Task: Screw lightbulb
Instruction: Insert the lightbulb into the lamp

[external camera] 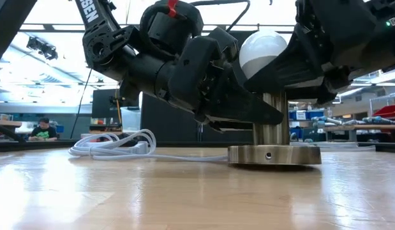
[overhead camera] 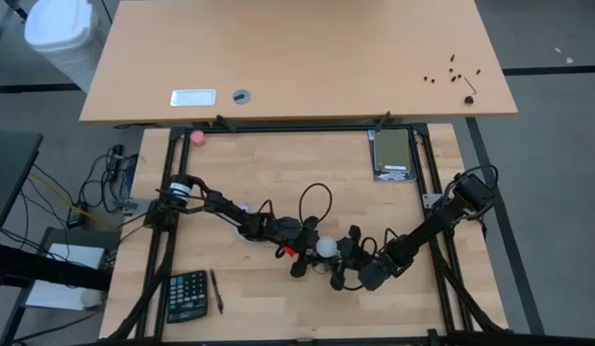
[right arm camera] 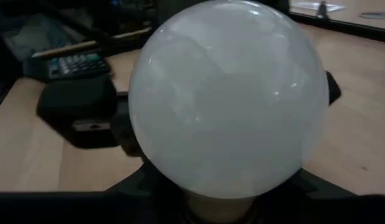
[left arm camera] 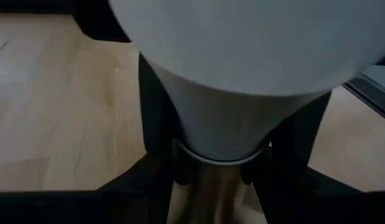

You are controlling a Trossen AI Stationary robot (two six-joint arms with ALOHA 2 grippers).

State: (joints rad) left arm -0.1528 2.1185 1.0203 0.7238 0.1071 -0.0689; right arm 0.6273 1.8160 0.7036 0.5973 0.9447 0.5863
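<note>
The white lightbulb [overhead camera: 325,247] stands upright, globe up, on a brass lamp stand [external camera: 270,121] with a round base [external camera: 274,155] that rests on the table. Its narrow end goes into the top of the brass stem [left arm camera: 211,193], and the screw base is hidden. My left gripper [overhead camera: 309,252] comes from the table's left and is shut on the stem below the bulb. My right gripper [overhead camera: 347,254] comes from the right and is shut on the bulb [right arm camera: 226,99]. A white cord [external camera: 114,147] lies behind the stand. My left gripper pinches the brass stem [left arm camera: 212,202] just under the bulb between its two fingers, slanting down from the table's left. The stand stays upright with its base flat on the table. My right gripper has the bulb's lower tapering part [left arm camera: 223,118] between its two fingers [left arm camera: 153,118], slanting down from the table's right. The bulb stands upright in the stem's top. The fingers' pads are hidden behind the globe in the right wrist view.
A calculator [overhead camera: 186,295] and a pen [overhead camera: 217,291] lie at the near left. A pink ball [overhead camera: 197,137] lies at the far left and a grey box [overhead camera: 393,154] at the far right. A person [external camera: 41,130] sits in the room beyond.
</note>
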